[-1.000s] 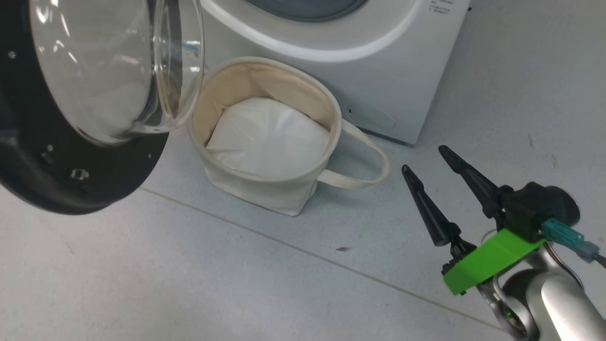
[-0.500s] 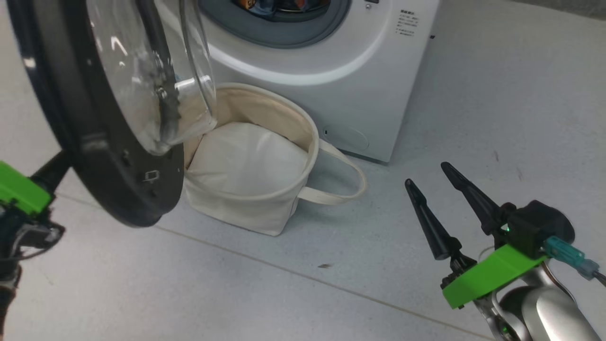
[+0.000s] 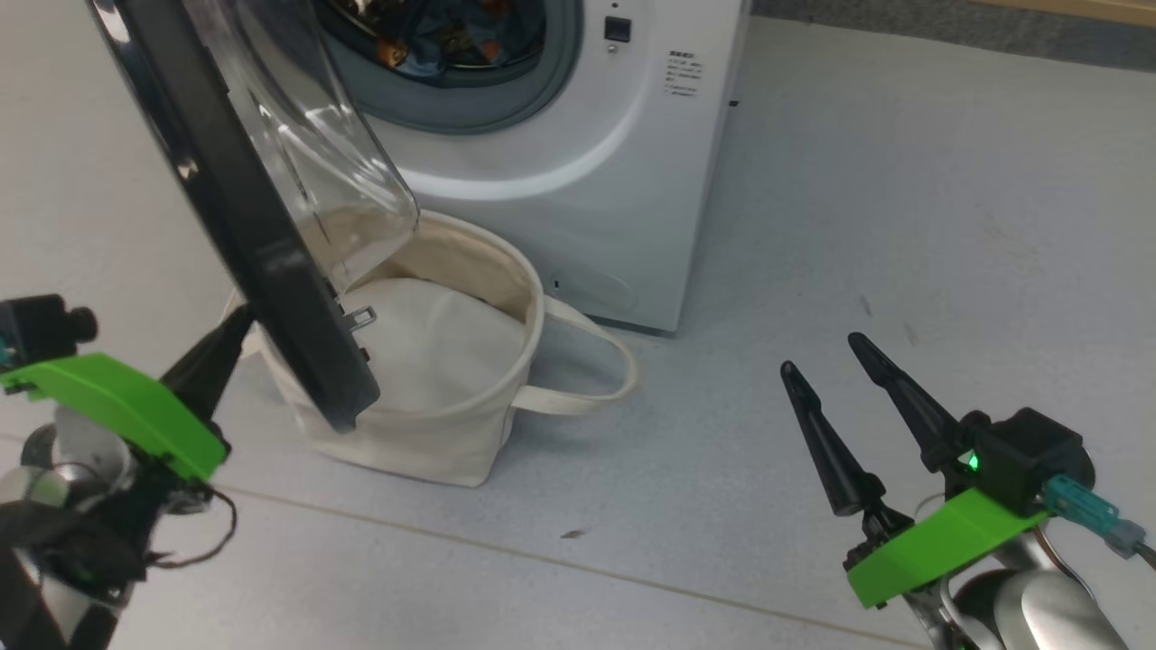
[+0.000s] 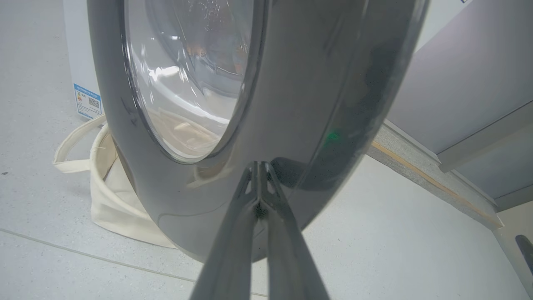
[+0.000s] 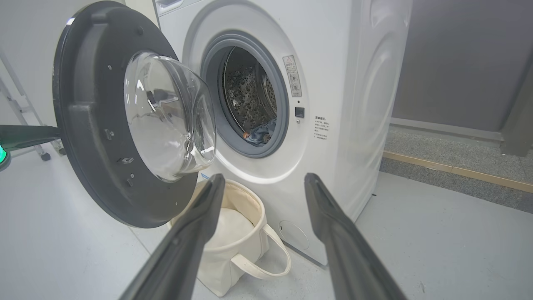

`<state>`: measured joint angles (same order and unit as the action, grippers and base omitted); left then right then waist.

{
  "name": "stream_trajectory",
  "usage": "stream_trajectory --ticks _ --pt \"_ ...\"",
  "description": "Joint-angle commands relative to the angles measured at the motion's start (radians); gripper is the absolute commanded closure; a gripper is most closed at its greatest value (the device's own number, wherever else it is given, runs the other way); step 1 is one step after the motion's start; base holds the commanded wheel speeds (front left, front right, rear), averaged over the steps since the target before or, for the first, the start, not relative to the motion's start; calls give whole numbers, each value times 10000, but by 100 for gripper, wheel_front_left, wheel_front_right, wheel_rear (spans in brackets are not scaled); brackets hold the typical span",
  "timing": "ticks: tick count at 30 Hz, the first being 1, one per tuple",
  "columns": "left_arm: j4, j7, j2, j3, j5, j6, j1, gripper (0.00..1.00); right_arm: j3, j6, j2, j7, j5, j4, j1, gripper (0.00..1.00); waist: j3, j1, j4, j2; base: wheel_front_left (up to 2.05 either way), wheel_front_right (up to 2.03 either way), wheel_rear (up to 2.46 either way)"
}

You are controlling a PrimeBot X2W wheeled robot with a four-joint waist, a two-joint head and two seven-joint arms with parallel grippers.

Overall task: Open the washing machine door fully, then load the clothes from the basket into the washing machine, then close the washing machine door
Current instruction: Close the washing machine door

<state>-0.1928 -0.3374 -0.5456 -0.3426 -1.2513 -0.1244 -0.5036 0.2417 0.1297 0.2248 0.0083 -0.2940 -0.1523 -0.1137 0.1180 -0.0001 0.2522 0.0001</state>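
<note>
The washing machine (image 3: 578, 208) stands with its porthole open, and blue clothes (image 3: 442, 36) with orange figures lie in the drum, also seen as clothes (image 5: 260, 133) in the right wrist view. The washing machine door (image 3: 253, 253) hangs edge-on over the basket (image 3: 424, 451), which holds a white pad. My left gripper (image 3: 233, 329) is shut, its tips (image 4: 258, 166) against the door's glossy outer rim (image 4: 300, 104). My right gripper (image 3: 824, 357) hovers open over the floor, right of the basket, holding nothing. From it I see the door's inner face (image 5: 104, 125) and the basket (image 5: 233, 237).
A blue label sticker (image 4: 87, 102) is on the machine's side. A wooden strip (image 5: 458, 171) and a grey wall base run behind the machine on the right. Bare grey floor (image 3: 903, 181) lies to the right of the machine.
The head camera has shifted, bringing the drum and clothes into view. My left gripper has come into view behind the door, which now looks more edge-on. The right gripper stays as it was.
</note>
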Motion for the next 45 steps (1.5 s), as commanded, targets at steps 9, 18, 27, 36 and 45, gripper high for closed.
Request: stream_trajectory --ticks 9,18,27,36,45 --pt "-358 1718 -643 -1166 1149 -63 -696 100 225 10 -95 -256 -149 -279 86 0 -445 1 -1355 -1 0 0 0" --pt "-1112 3193 -1065 -1953 1457 -63 -1155 100 229 10 -127 -296 -173 -342 141 0 -430 1 -2567 -1 0 0 0" --pt "-1975 4607 -1375 -2677 1639 -63 -1856 100 209 10 -201 -374 -123 -436 122 0 -241 1 -3530 -1 0 0 0" --pt "-2868 5687 -1462 -3354 1488 -63 -2662 100 101 10 -275 -507 -50 -450 158 0 -85 1 -4026 -1 0 0 0" --pt "-3271 5977 -1495 -3733 1987 -63 -2935 0 -194 10 -261 -617 -62 -399 331 0 -238 1 -3502 -1 0 0 0"
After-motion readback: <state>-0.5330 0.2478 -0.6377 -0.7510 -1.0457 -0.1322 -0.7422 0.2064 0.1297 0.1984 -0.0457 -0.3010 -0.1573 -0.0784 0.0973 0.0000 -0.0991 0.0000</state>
